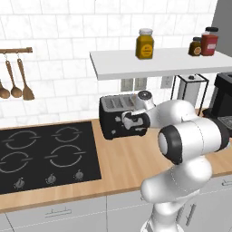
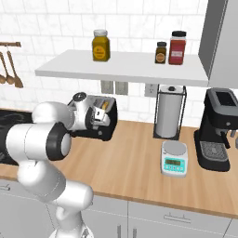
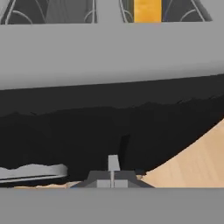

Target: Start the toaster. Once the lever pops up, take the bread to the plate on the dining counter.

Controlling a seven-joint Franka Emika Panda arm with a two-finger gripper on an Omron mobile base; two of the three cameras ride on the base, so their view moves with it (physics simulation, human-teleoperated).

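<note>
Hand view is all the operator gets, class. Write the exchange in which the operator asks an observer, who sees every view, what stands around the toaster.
Operator: What lies left of the toaster, seen from the base?
Observer: A black hob, set in the same wood counter.
Operator: And to its right?
Observer: A paper towel roll on a stand, with a small scale in front of it.

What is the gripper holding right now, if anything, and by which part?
Nothing is held. The gripper is shut with nothing between its fingertips, right against the side of the toaster; the bread sits in a slot.
</note>
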